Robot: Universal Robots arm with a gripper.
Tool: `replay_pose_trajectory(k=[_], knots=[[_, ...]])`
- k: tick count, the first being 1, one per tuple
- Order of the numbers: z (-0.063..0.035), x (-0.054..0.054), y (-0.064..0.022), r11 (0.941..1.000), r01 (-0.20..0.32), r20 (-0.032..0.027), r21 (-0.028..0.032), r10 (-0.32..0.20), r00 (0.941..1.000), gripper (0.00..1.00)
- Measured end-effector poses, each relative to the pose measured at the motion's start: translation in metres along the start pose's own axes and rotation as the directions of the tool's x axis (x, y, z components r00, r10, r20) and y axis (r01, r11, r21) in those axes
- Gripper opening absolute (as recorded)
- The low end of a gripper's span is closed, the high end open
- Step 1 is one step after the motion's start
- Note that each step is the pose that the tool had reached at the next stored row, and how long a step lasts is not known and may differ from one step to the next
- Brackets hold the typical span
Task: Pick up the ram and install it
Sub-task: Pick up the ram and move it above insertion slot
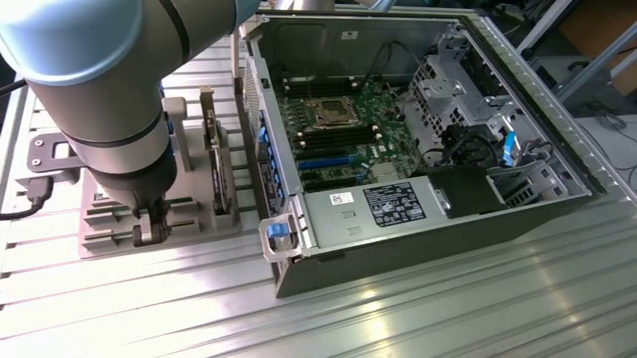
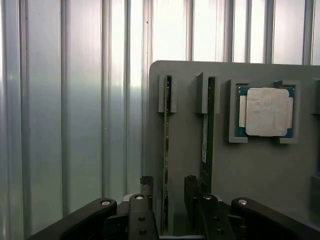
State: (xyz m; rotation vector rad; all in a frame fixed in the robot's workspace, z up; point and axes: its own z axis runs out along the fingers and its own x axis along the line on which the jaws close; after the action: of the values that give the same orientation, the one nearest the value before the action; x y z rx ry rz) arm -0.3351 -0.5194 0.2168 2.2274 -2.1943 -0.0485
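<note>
The gripper (image 2: 172,220) on the big grey robot arm (image 1: 100,97) hangs low over a flat grey plastic tray (image 2: 250,175) w/ slots. Its two black fingers (image 2: 141,217) are spread apart & aren't squeezing anything. A long thin green ram stick (image 2: 166,150) stands on its edge in a slot of the tray. Its near end goes into the gap btwn the fingers. The fingers don't look pressed on it, so nothing is held yet.

A 2nd thin green stick w/ a white label (image 2: 205,145) stands in the next slot, just beside the 1st. Its near end is by one of the fingers. Past that one, a square silver processor chip (image 2: 265,112) lies flat in its own holder on the same tray.

In the ext. view the gripper (image 1: 149,227) is down at the tray (image 1: 194,216). A tall dark card (image 1: 212,160) stands on the tray near the arm. To the exterior view's right, well apart from the gripper, sits a big open metal computer case (image 1: 448,239). Inside it are a green main board (image 1: 344,127) w/ black slots & a silver power box w/ a label (image 1: 378,205). It all rests on a shiny ribbed metal table (image 1: 448,313).
</note>
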Motion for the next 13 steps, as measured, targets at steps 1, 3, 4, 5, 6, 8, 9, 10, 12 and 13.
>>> replay_pose_trajectory(k=[1,3,4,5,6,8,9,10,12,13], knots=[[0.0004,0.0,0.0,1.0,0.0,-0.0001,-0.0001,0.0,1.0,0.38],[0.001,0.0001,0.0002,1.0,0.0,0.0003,0.0002,0.0,1.0,0.38],[0.0012,0.0001,0.0008,1.0,0.0,0.0001,0.0001,0.0,1.0,0.38],[0.0015,0.0001,0.0014,1.0,0.0,0.0001,0.0,0.0,1.0,0.38],[0.0018,0.0002,0.0015,1.0,0.0,0.0002,0.0001,0.0,1.0,0.38],[0.0017,0.0002,0.0016,1.0,0.0,0.0001,0.0,0.0,1.0,0.38],[0.0017,0.0002,0.0016,1.0,0.0,0.0001,0.0,0.0,1.0,0.37],[0.0017,0.0002,0.0016,1.0,0.0,0.0,-0.0001,0.0,1.0,0.3],[0.0017,0.0008,0.0017,1.0,0.0,0.0,0.0,0.0,1.0,0.3],[0.0017,0.0021,0.0018,1.0,0.0,-0.0001,-0.0002,0.0,1.0,0.3]])
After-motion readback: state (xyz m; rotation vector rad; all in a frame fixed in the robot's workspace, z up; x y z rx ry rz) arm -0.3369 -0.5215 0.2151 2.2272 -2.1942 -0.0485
